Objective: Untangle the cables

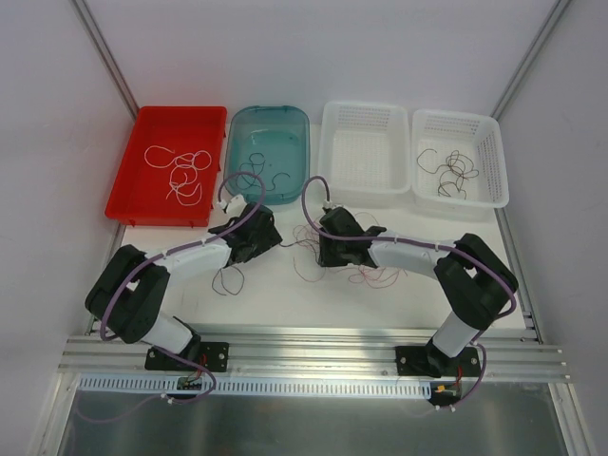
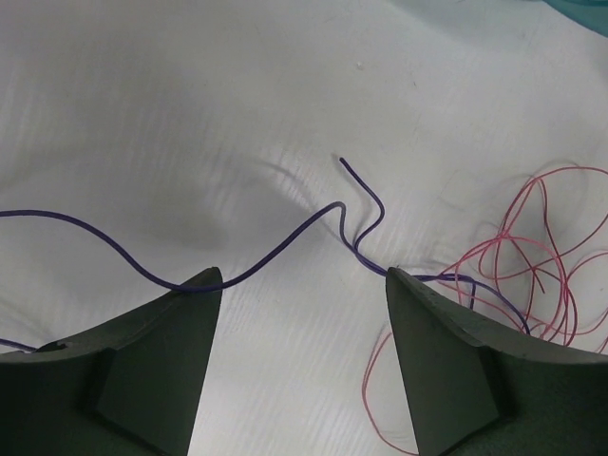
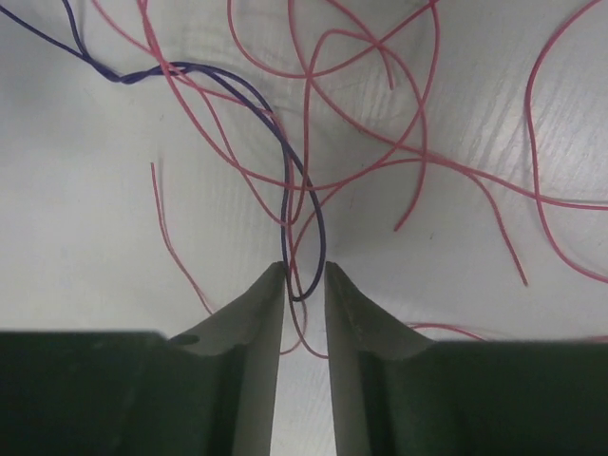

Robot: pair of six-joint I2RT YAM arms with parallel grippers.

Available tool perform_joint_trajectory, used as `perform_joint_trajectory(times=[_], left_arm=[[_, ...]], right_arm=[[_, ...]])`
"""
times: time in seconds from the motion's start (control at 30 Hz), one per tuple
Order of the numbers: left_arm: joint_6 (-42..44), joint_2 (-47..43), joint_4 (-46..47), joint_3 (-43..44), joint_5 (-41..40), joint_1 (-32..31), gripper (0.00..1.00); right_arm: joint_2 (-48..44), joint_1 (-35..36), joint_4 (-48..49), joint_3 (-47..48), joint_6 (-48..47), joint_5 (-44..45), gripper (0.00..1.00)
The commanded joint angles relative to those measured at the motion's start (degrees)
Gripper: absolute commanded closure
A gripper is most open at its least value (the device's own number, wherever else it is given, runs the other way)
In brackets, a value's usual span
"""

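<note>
The loose cables lie on the white table between the two arms: pink strands (image 1: 372, 276) under the right arm and a dark one (image 1: 226, 278) by the left. My left gripper (image 1: 269, 231) is open above the table. In its wrist view a purple cable (image 2: 285, 245) runs across just ahead of the left gripper (image 2: 302, 275), with pink cables (image 2: 532, 256) off to the right. My right gripper (image 3: 305, 268) is low over the pink tangle (image 3: 380, 180). Its jaws stand a narrow gap apart, with a loop of the purple cable (image 3: 256, 95) and a pink strand between them.
Along the back stand a red tray (image 1: 123, 180) with white cables, a teal bin (image 1: 285, 123) with dark strands, a white basket (image 1: 366, 114), and a second white basket (image 1: 494, 161) holding dark cables. Metal frame posts rise at both back corners.
</note>
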Motion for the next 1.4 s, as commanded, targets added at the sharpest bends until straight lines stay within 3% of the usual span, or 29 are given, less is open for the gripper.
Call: perform_joint_trajectory(times=[0.0,0.07,0.13,0.47,0.7,0.73,0.83,1.1,1.37], left_arm=[[-1.2,2.6,-0.3,3.6,0.5,-0.7,0.3],[-1.4,4.3,-0.3,4.3,0.5,-0.8,0.31],[-1.8,5.4,-0.3,5.2,0.4,-1.0,0.32],[-3.2,11.2,-0.4,7.3,-2.5,-1.0,0.44],[-2.7,12.8,-0.5,7.6,-5.2,-1.1,0.72],[-2.5,12.8,-0.8,7.6,-5.5,-1.1,0.82],[-0.9,11.3,-1.7,7.2,-7.2,-0.9,1.0],[9.8,-0.3,-4.0,2.8,-12.6,0.4,1.0],[21.2,-12.2,-8.3,0.3,-14.2,6.3,1.0]], right_arm=[[0.5,-0.6,3.8,-2.2,1.6,0.0,0.75],[0.8,-0.7,4.7,-3.0,2.0,-0.3,0.88],[1.1,-0.8,5.1,-3.6,2.3,-1.0,0.95],[1.5,-0.9,6.6,-5.3,3.3,-2.9,0.99],[0.0,-0.8,6.5,-6.9,3.2,-2.9,0.99],[-0.4,-0.8,6.3,-7.2,3.1,-2.8,0.99],[-2.2,-0.9,4.5,-8.2,2.2,-1.5,0.99],[-9.9,-4.2,-1.7,-11.9,-1.2,3.3,0.99],[-21.2,-10.7,-8.6,-15.8,-4.8,3.4,0.99]])
